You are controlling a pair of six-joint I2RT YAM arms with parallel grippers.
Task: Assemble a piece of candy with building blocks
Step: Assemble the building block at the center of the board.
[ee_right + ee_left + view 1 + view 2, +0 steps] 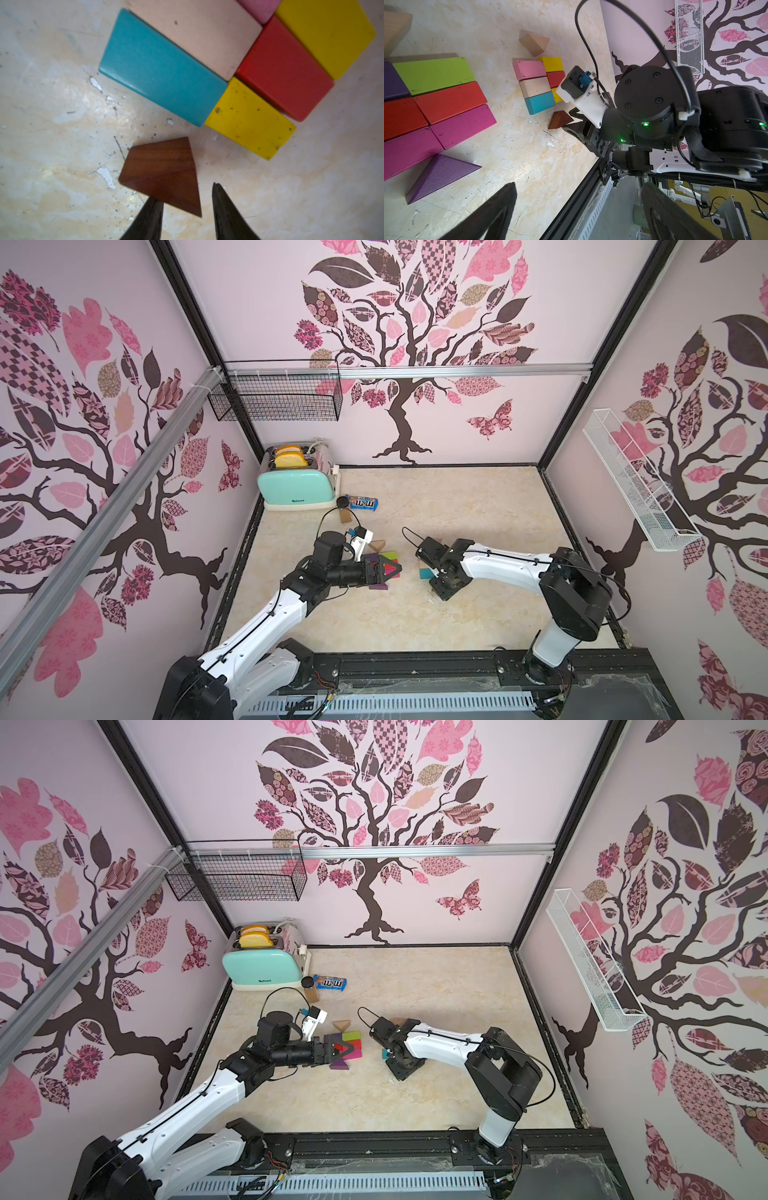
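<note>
Right wrist view had the clearest look. The right gripper (185, 192) was down at the tabletop (52, 135), jaws part-way apart around one corner of the brown triangle (164, 174). One finger looked to be against the wood and the other showed a sliver of gap, so I'd call it not clamped on yet.

That triangle lay flat, near but apart from the teal block (162, 70) and a yellow block (249, 118). Those two sat packed tight with a tan, a red, a pink and another yellow one. A tan triangle (534, 42) sat just beside the far end of that bunch.

The left gripper (579, 186) hung wide open, holding nothing, over the other bunch: the green block (433, 74), red and magenta ones, and a purple triangle (440, 176) beside them.

My guess is this was the grab for the candy's second wrapper end. Next it'd need a firm pinch, then the triangle brought up against the teal/yellow end without knocking the packed blocks apart.
</note>
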